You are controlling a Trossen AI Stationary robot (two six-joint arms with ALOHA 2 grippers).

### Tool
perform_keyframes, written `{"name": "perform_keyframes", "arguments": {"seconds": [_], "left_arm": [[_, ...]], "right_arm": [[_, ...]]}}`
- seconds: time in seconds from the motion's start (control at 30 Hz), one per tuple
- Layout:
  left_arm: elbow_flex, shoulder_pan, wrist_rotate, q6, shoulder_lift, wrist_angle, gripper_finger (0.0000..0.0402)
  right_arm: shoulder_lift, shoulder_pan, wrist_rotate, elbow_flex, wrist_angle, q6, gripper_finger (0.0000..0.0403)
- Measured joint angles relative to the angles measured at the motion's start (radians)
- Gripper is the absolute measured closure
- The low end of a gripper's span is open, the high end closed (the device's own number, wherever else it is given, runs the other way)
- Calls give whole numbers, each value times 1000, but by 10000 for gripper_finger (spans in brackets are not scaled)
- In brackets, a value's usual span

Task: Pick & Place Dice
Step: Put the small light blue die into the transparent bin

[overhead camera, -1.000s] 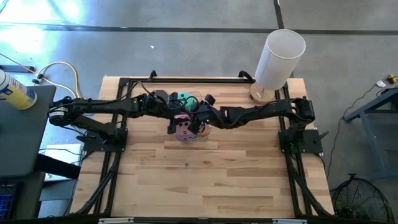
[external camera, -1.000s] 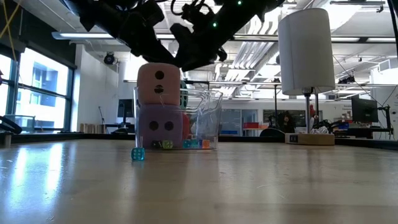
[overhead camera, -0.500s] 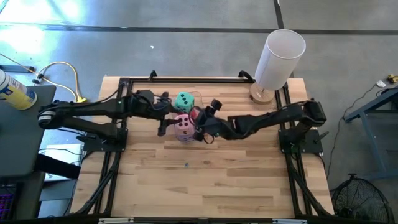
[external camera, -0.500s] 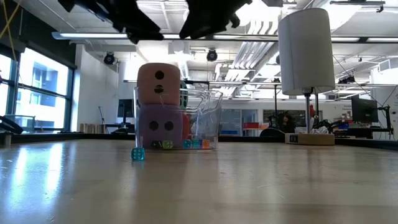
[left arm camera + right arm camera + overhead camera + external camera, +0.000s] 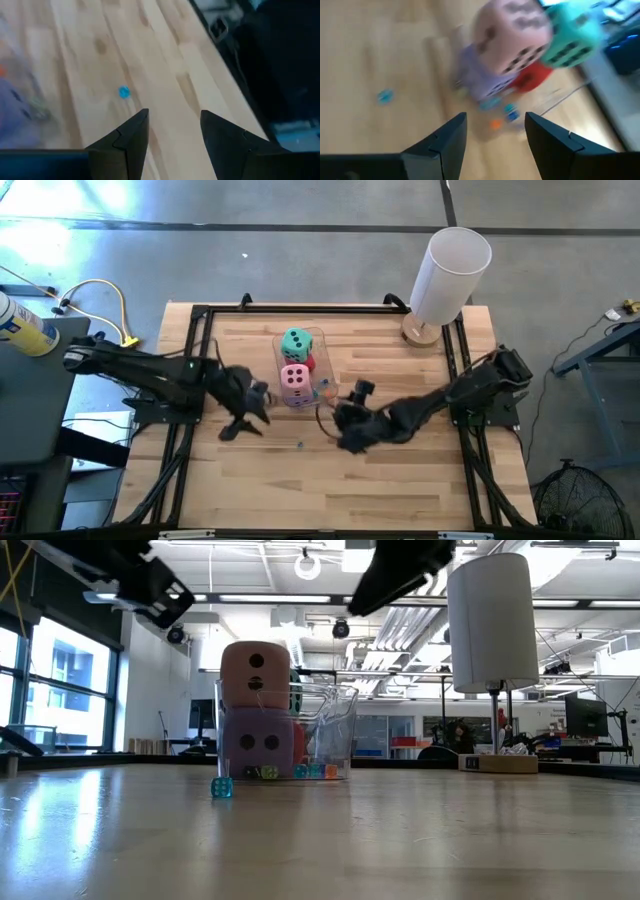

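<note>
**benchtop_bo:** Working outward from the near edge: the closest thing is a tiny blue bead (image 5: 300,444) lying loose on the light wooden slatted table (image 5: 380,490). Just beyond it sit both grippers. The left gripper (image 5: 243,423) is left of centre, the right gripper (image 5: 345,432) right of centre. Both have their fingers parted partway with only bare wood between them, so neither is holding anything.

**dicey_dan:** And the dice?

**benchtop_bo:** All four are in the clear plastic box (image 5: 335,730), a bit farther back and between the two arms. The pink foam cube with dark pips (image 5: 294,378) is on top at the near end, over the purple foam cube (image 5: 258,745). The teal-green foam cube (image 5: 296,341) is on top at the far end, over the red foam cube (image 5: 532,78). A few small coloured beads (image 5: 315,771) lie in the bottom of the box.

**dicey_dan:** So which arm's closer?

**benchtop_bo:** Pretty even, I'd say. The stack is beyond both sets of fingers, off to the right of the left gripper and to the left of the right one. The right wrist view looks straight at the pile; the left wrist view has it at the frame's edge. Cubes have no long axis, so grip angle barely matters. Way at the far right there's a tall white cylinder on a wooden base (image 5: 448,275), well out of it.
</note>
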Motion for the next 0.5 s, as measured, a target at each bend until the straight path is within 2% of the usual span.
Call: {"name": "perform_keyframes", "arguments": {"seconds": [0.07, 0.27, 0.37, 0.5], "left_arm": [[-14, -67, -50, -31, 17, 4, 229], [-79, -253, -238, -152, 94, 159, 229], [-95, -331, -336, -176, 146, 248, 229], [-103, -398, -545, -159, 227, 395, 229]], "right_arm": [[0, 41, -35, 0, -35, 49, 211], [0, 174, -131, 0, -82, 208, 211], [7, 237, -136, 0, -73, 284, 211], [20, 308, -103, 0, -52, 375, 211]]}}
